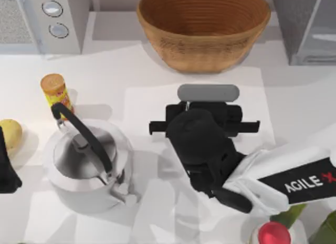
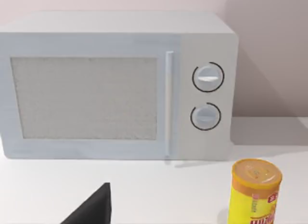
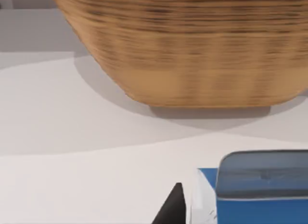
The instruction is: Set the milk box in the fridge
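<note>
The milk box (image 3: 260, 188) stands close before my right wrist camera, with a grey rounded top and blue and white sides below. In the top view its top is a grey rounded strip (image 1: 208, 92) just in front of the wicker basket. My right gripper (image 1: 207, 115) is at the middle of the table, right in front of the box. One black fingertip (image 3: 174, 207) stands beside the box with a small gap, so the gripper is open. The fridge (image 1: 310, 29) is the dark-grey box at the far right corner. My left gripper (image 1: 6, 168) is parked at the left edge.
A large wicker basket (image 1: 205, 29) sits at the back centre and a white two-knob appliance (image 1: 47, 18) at the back left. A kettle (image 1: 86, 165), a yellow canister (image 1: 55, 92) and a yellow lump (image 1: 10, 134) occupy the left. A red-topped object (image 1: 273, 233) stands front right.
</note>
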